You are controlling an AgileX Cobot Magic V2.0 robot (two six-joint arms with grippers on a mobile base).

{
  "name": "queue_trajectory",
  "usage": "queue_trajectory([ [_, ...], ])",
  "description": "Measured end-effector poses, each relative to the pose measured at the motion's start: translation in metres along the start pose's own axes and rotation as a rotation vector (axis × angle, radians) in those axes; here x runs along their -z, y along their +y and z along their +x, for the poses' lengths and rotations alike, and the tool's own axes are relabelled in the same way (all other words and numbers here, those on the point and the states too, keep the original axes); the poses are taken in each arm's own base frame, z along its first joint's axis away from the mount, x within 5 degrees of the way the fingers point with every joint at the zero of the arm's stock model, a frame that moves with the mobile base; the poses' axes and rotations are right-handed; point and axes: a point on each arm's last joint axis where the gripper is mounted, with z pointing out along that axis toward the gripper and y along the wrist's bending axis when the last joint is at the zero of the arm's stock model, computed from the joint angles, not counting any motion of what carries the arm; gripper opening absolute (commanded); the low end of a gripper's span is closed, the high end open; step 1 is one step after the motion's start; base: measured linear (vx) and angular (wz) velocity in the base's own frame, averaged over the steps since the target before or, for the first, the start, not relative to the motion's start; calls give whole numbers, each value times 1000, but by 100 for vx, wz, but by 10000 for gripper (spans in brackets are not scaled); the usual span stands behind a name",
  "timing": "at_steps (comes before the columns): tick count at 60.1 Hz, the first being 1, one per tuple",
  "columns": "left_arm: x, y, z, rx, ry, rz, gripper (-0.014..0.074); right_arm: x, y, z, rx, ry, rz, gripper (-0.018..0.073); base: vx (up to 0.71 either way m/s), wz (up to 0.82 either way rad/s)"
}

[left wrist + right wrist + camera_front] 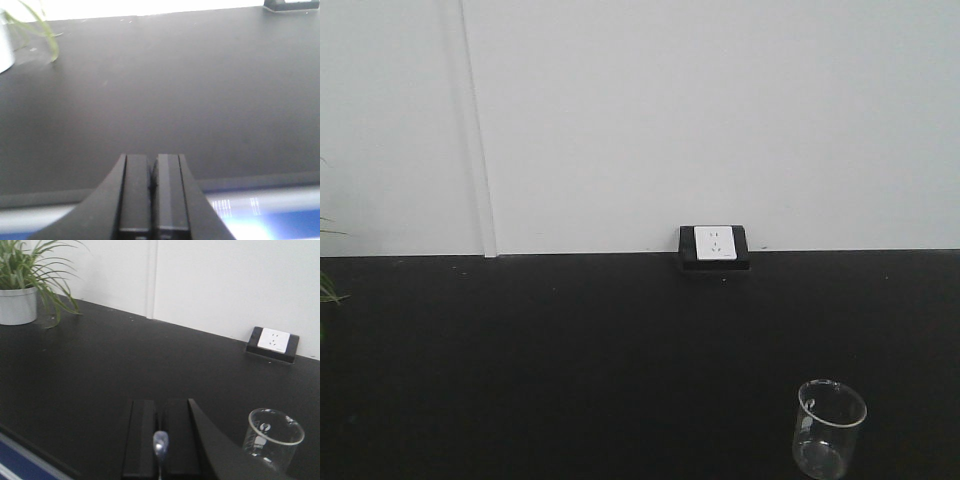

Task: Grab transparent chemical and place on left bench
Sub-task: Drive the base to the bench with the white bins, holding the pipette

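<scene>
One beaker (830, 430) on black bench (570, 350) (white wall (720, 100)).

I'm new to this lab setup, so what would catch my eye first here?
A clear glass beaker stands alone on the black bench, front right. Farther back, a white socket sits against the wall, and a potted plant marks the far left. The right end effector pinches a pale dropper stick.
</scene>
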Motion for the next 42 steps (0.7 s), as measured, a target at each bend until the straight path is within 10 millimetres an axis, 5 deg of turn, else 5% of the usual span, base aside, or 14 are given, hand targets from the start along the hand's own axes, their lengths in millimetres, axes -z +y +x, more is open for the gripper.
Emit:
queue_trajectory([
  [42,0,0,0,0,0,0,-3,0,0,0,0,0,0,73,-35,8],
])
